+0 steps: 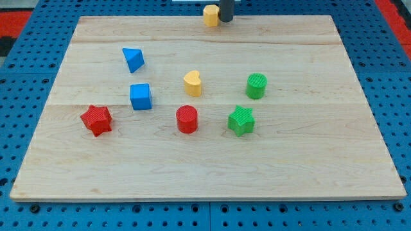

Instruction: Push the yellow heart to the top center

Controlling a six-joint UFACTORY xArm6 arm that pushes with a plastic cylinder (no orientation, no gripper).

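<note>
Camera view. I count eight blocks on the pale wooden board (212, 160): two yellow, two blue, two red, two green.

Yellow: one yellow heart block (192, 83) sits near the board's middle; one yellow block of angular outline (210, 15) sits at the top edge, near centre.

Blue: one blue wedge-shaped block (133, 59) lies toward the upper left, and one blue cube (140, 97) lies below it.

Red: one red star block (97, 120) at the left, and one red cylinder (187, 119) directly below the heart.

Green: one green cylinder (257, 85) to the right of the heart, and one green star block (241, 120) below that.

My tip (225, 20) is a plain dark rod with nothing to open or close. It stands at the top edge, just right of the angular yellow block, apparently touching it, and well apart from the heart.

The angular yellow block occupies the top centre. The blocks look ribbed on their faces. The board rests on a blue perforated surface (26, 77).
</note>
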